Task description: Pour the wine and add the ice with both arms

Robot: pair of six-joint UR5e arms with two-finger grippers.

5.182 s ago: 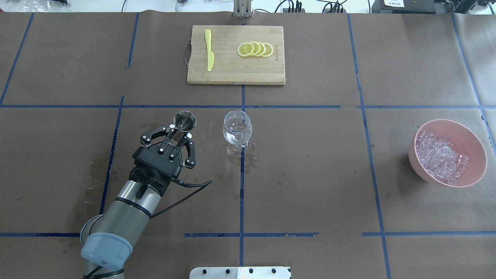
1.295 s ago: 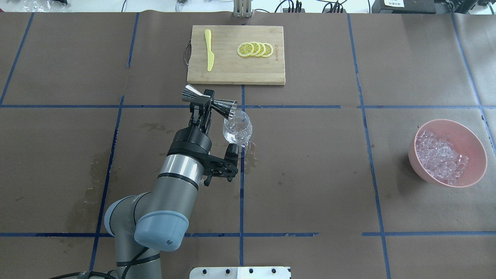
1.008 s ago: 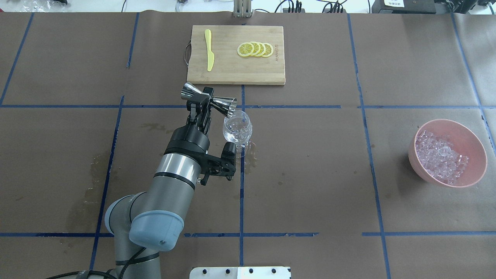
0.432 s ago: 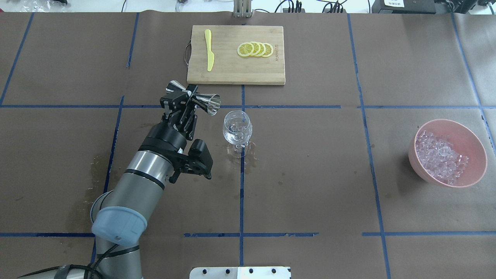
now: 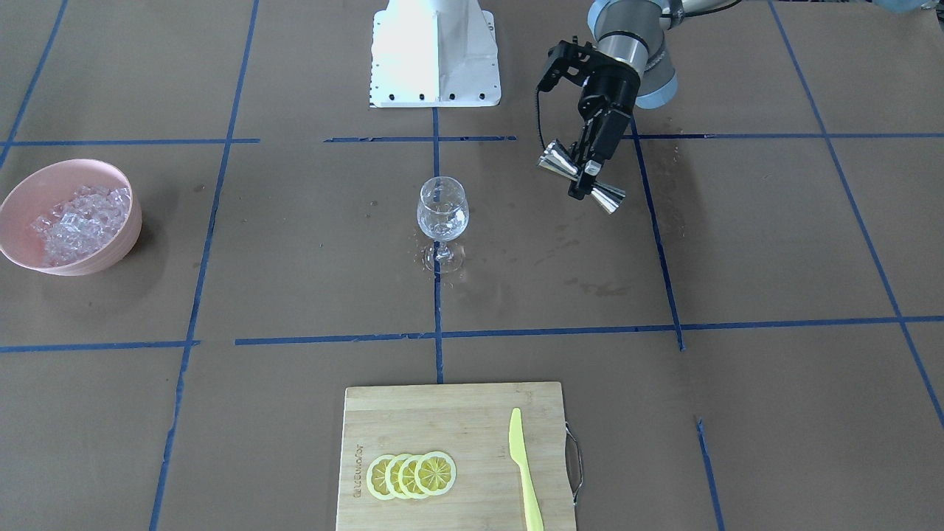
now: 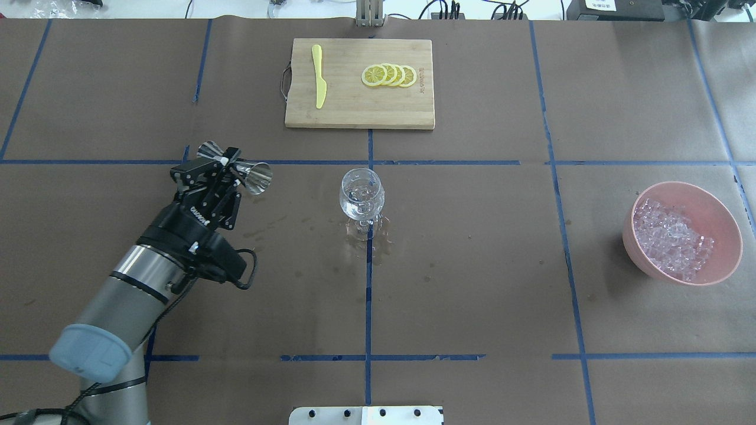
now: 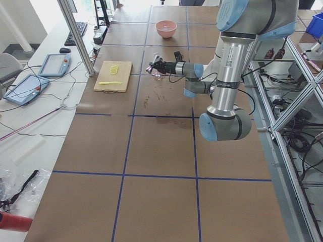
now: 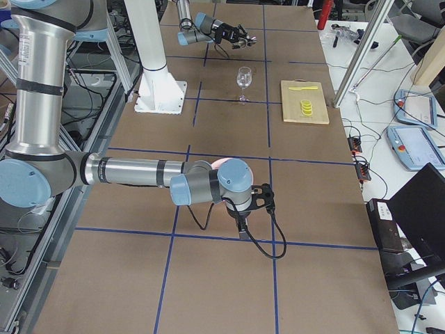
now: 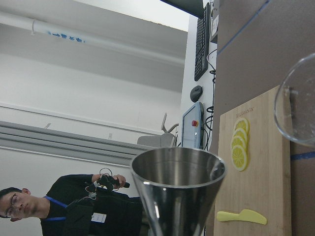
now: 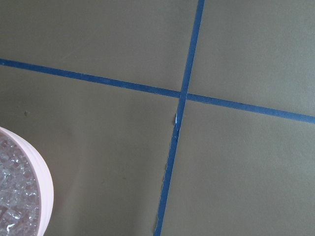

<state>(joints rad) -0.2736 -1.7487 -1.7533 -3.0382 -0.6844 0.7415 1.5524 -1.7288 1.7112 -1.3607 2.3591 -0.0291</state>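
1. The left pincer (image 6: 227, 167) (image 5: 584, 175) pinches a steel jigger (image 6: 257, 177) (image 5: 609, 198) at its narrow waist. It holds the jigger on its side above the surface (image 6: 472, 277).
2. The jigger's open mouth faces right, toward the wine glass (image 6: 361, 195) (image 5: 442, 210), but is well apart from it.
3. The wine glass stands upright near the middle of the surface, on a blue tape line, with wet marks around its foot.
4. The ice (image 6: 670, 239) (image 5: 74, 225) lies heaped in a pink bowl (image 6: 730, 219) (image 5: 21, 198) at the far right, well apart from the glass.
5. The right pincer (image 8: 240, 226) shows only in the right side view. I cannot tell whether it is spread or pressed together. Its wrist camera shows the bowl's rim in the lower left corner.
6. A wooden cutting board (image 6: 348, 109) lies on the far side, beyond the glass. It carries overlapping lemon slices (image 6: 390, 75) and a yellow knife (image 6: 319, 77).
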